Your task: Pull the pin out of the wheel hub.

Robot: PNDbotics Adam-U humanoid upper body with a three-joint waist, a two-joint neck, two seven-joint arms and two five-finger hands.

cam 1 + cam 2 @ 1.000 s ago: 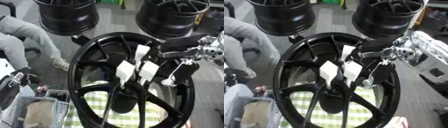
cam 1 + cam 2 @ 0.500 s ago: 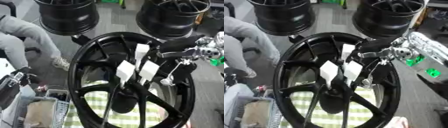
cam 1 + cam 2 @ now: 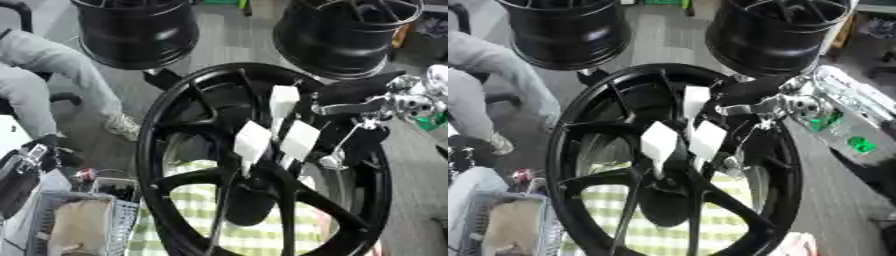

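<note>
Black wheel hub (image 3: 262,165) fills the middle of the view, tilted up over a green-checked cloth (image 3: 254,235). Three white-tagged pins (image 3: 252,141) stand clustered at the hub's centre, one at twelve o'clock, two just below it. Coming in from three o'clock: right hand (image 3: 354,92), dark fingers (image 3: 750,90) stretched out over the rim, tips close beside the top tag (image 3: 283,99) but not visibly closed on anything. Best bet from here: bring thumb and fingers round one tag, pinch low on it, then draw straight back along the pin's own line, no sideways twist against the spokes. Left hand at the left edge of the view, by the basket.
</note>
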